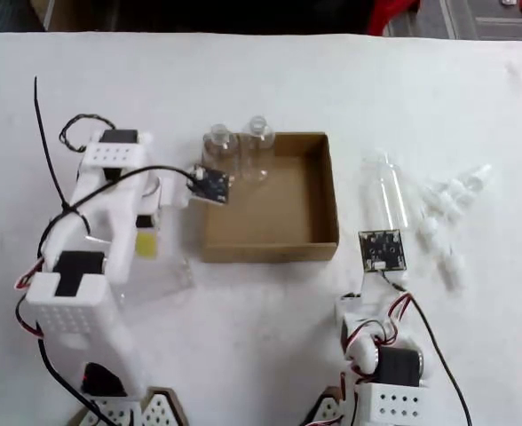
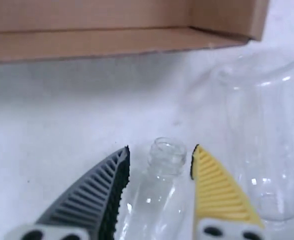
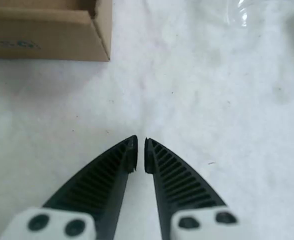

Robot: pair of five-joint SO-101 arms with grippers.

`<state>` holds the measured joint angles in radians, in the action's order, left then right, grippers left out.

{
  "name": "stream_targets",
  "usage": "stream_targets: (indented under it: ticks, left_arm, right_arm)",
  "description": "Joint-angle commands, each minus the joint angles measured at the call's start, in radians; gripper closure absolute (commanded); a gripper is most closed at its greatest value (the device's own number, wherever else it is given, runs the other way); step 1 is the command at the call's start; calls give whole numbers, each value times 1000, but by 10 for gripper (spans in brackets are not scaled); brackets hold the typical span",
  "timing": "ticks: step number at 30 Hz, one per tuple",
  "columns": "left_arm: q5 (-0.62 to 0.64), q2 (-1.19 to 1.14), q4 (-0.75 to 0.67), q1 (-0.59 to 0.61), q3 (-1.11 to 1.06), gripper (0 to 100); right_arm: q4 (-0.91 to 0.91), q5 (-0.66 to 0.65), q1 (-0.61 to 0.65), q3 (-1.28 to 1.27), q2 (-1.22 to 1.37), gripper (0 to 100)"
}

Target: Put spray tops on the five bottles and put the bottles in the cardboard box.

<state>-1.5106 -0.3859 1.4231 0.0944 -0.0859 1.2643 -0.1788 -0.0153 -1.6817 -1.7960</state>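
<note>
The left claw (image 2: 160, 151) is open around an uncapped bottle (image 2: 154, 200) near the cardboard box (image 2: 112, 40), a second bottle (image 2: 267, 140) close by; the right claw (image 3: 140, 150), all but closed, holds nothing above the bench (image 3: 212, 100).

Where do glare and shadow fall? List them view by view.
High view: flat bright light on the white table; the lying bottle shows as faint glints. Left wrist view: small highlights on the bottle at the left gripper, soft shadow beside the cardboard box. Right wrist view: one glint on clear plastic, no hard shadows.
</note>
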Motion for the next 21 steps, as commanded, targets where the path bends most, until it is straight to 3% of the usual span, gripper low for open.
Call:
stream_targets:
  ticks: [1,7,15,21]
  left_arm:
    - [-26,-5,15,19,44,808]
    - [-34,-8,14,19,46,814]
    - [-28,-10,25,13,84,924]
    - [-26,-8,175,1,187,925]
  right_arm:
    - [5,5,-8,-9,-5,982]
    - [5,5,-8,-9,-5,982]
    - [5,5,-8,-9,-5,982]
    - [5,5,-8,-9,-5,982]
